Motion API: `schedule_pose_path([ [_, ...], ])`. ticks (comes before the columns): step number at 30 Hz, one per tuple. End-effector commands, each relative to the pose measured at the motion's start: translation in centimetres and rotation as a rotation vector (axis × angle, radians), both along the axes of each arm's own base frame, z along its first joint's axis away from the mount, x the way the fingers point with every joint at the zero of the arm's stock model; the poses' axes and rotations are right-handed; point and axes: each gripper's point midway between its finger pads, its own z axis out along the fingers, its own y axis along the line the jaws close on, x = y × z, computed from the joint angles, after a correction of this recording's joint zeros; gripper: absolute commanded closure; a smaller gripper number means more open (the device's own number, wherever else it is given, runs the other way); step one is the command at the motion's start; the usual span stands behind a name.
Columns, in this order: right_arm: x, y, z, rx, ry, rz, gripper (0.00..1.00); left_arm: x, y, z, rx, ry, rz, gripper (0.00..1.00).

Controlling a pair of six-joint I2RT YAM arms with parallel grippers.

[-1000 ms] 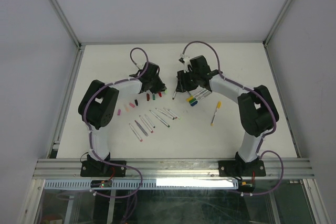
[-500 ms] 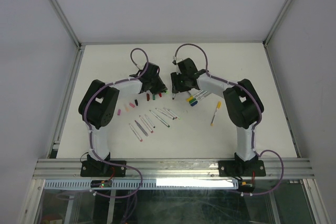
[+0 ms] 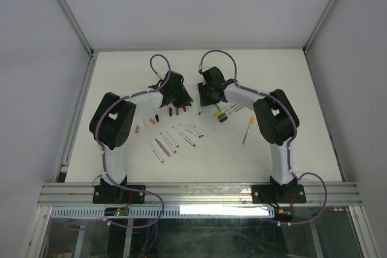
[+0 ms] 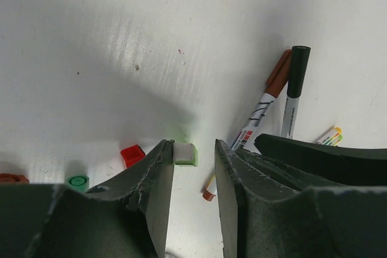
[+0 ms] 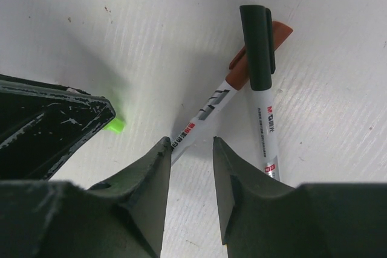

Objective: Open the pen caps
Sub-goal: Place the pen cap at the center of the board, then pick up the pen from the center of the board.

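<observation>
Near the middle of the table [image 3: 272, 77], toward its far side, the two arms meet with their tips close together.

The left gripper [image 4: 194, 152] has its jaws a narrow gap apart and clamps nothing. A pale green cap [image 4: 185, 153] lies on the table at the mouth of that gap, against one fingertip and clear of the other. A red cap [image 4: 132, 154] and a green cap [image 4: 78, 181] lie just beside the same finger.

The right gripper [image 5: 191, 149] is likewise only slightly parted and holds nothing. The barrel of the brown-capped pen [image 5: 208, 107] runs into its gap beside one finger, and bare table shows between the barrel and the other finger. The long axis of this pen is diagonal in the wrist view, with the cap end pointing away from the gripper. The black-capped pen [image 5: 261, 95] lies nearly straight ahead, its cap crossing over the brown one.

Seen from above, loose caps [image 3: 157, 117] form a slanting line near the left arm. A row of thin pens [image 3: 174, 140] lies side by side nearer the bases, all on parallel diagonal axes. Capped pens [image 3: 226, 113] cluster by the right arm, coloured ends toward the near left. One yellow-capped pen [image 3: 248, 130] lies apart, cap end away from the bases.
</observation>
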Motion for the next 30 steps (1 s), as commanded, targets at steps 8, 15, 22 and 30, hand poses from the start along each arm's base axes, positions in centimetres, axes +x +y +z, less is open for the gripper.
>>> schedule_pose_path([
  [8, 1.0, 0.9, 0.7, 0.008, -0.043, 0.032, 0.73, 1.4, -0.6, 6.1, -0.032, -0.141, -0.008, 0.65],
  [15, 0.7, 1.2, 0.8, 0.016, -0.038, 0.078, 0.78, 1.3, 0.0, 7.5, -0.028, -0.172, 0.011, 0.65],
  [22, 0.2, 1.2, 0.6, 0.007, -0.031, 0.127, 0.79, 0.4, 1.9, 12.0, -0.039, -0.331, 0.041, 0.65],
  [30, -0.1, 0.5, -0.7, -0.039, 0.002, 0.103, 0.68, -3.0, 4.2, 17.2, -0.113, -0.550, 0.029, 0.62],
])
